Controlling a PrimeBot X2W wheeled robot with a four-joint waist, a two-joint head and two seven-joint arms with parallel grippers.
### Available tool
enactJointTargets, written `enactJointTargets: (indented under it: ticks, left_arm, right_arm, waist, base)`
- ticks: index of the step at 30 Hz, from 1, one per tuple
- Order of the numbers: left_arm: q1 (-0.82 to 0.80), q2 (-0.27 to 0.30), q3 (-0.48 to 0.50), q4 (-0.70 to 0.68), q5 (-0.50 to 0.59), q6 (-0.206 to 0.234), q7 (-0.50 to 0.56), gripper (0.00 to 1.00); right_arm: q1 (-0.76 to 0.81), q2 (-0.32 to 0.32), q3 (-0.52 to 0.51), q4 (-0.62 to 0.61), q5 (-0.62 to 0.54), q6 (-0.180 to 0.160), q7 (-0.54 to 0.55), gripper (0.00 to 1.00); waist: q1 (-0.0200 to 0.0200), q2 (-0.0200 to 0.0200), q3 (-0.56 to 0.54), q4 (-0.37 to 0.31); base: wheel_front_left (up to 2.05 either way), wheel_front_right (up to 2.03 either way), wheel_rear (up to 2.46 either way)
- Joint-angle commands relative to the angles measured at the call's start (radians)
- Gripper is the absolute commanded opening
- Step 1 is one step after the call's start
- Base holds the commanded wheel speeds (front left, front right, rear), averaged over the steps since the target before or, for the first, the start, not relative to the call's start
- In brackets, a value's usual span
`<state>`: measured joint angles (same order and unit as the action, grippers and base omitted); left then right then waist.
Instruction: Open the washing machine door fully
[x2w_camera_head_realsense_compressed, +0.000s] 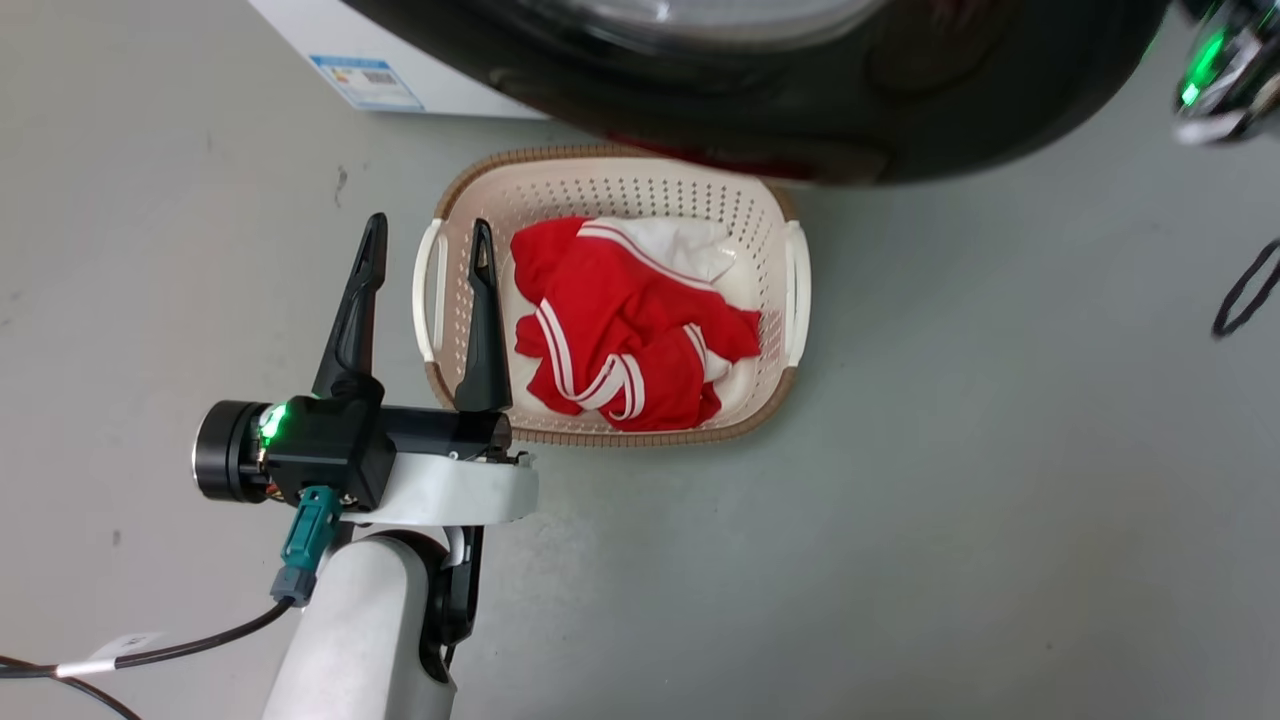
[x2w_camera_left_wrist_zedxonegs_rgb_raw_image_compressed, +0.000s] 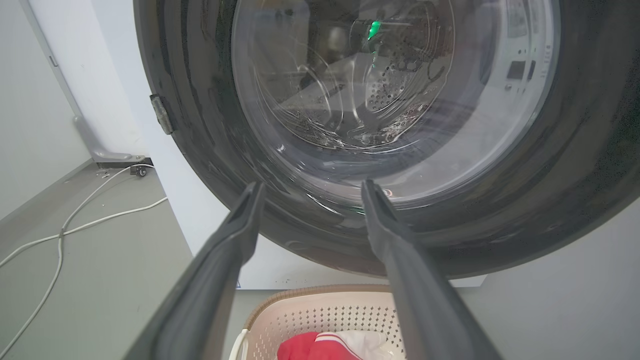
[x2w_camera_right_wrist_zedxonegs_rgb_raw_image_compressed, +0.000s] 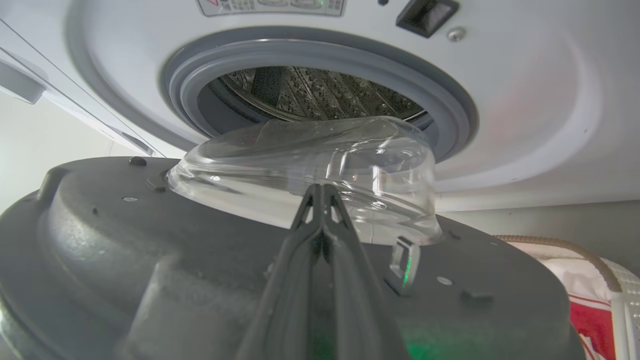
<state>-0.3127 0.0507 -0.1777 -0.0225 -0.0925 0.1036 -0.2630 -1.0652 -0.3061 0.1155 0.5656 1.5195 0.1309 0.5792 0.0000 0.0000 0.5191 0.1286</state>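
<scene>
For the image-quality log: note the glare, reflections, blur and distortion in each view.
Head view: even light; the glossy washing machine door mirrors red from the clothes. Left wrist view: reflections and a green glint in the door's glass bowl, wide-angle bending, the left gripper looming soft. Right wrist view: highlights on the bowl, green glow on the door, the right gripper out of focus near the lens.

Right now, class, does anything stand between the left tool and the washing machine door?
Nothing visible does. The open left tool points straight at the door across open air; the basket of red clothes sits lower, under the door's edge.
</scene>
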Motion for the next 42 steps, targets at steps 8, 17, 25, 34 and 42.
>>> enactJointTargets:
  ticks: [8, 17, 25, 34, 42]
  left_arm:
    - [0.048, -0.001, 0.024, 0.011, 0.011, -0.013, -0.003, 1.00]
    - [0.113, -0.001, 0.040, 0.025, 0.021, -0.023, -0.003, 1.00]
    - [0.167, -0.001, 0.046, 0.038, 0.026, -0.031, -0.003, 1.00]
    - [0.211, -0.001, 0.045, 0.047, 0.024, -0.033, -0.003, 1.00]
    - [0.248, 0.000, 0.043, 0.056, 0.029, -0.038, -0.003, 1.00]
  right_arm:
    - [0.164, 0.040, 0.040, -0.082, 0.043, 0.000, 0.070, 0.00]
    - [0.338, 0.088, 0.104, -0.185, 0.067, 0.000, 0.143, 0.00]
    - [0.506, 0.139, 0.169, -0.269, 0.080, 0.000, 0.178, 0.00]
    - [0.617, 0.201, 0.206, -0.337, 0.100, 0.000, 0.179, 0.00]
    - [0.690, 0.235, 0.253, -0.362, 0.103, 0.000, 0.176, 0.00]
  waist:
    - [0.0000, 0.0000, -0.085, -0.026]
    - [0.0000, 0.0000, -0.170, -0.035]
    - [0.0000, 0.0000, -0.246, -0.025]
    - [0.0000, 0.0000, -0.308, -0.005]
    - [0.0000, 0.0000, -0.352, 0.010]
  base:
    - [0.00, 0.00, 0.00]
    - [0.00, 0.00, 0.00]
    - [0.00, 0.00, 0.00]
    - [0.00, 0.00, 0.00]
    - [0.00, 0.00, 0.00]
